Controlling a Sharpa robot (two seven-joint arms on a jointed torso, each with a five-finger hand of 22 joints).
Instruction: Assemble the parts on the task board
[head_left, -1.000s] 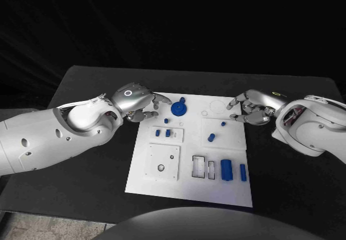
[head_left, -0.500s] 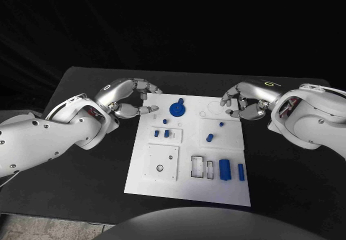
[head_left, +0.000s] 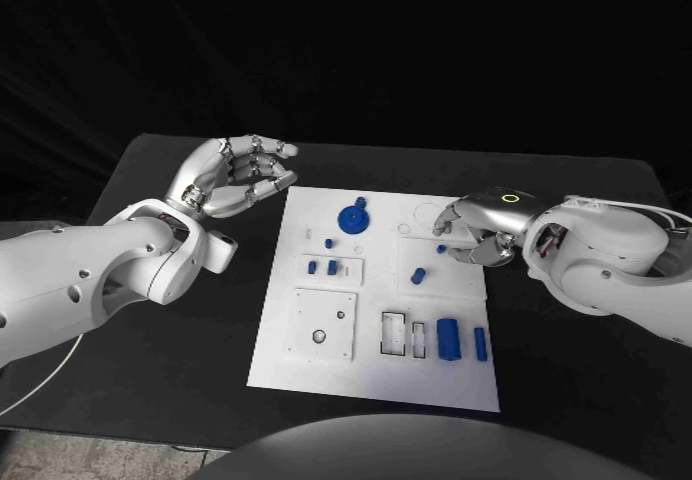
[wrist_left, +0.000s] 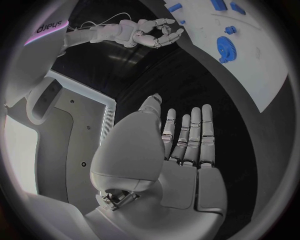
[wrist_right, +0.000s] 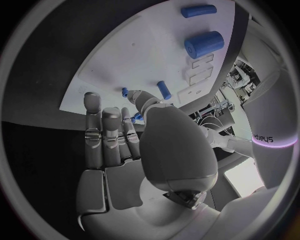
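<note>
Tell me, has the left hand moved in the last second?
Yes. The left hand has pulled back off the white board's left edge, where it hovered near the blue gear, and now sits over bare table beyond the far-left corner.

L wrist cam: your left hand (wrist_left: 181, 150) is flat, palm up to cam, fingers (wrist_left: 197, 132) straight & side by side, nothing in it, over black table (wrist_left: 206, 75). Task board (wrist_left: 262, 55) beyond, w/ blue gear (wrist_left: 225, 47) plus small blue parts (wrist_left: 219, 5). Right hand (wrist_left: 152, 33) beside board's edge, fingers curled.
</note>
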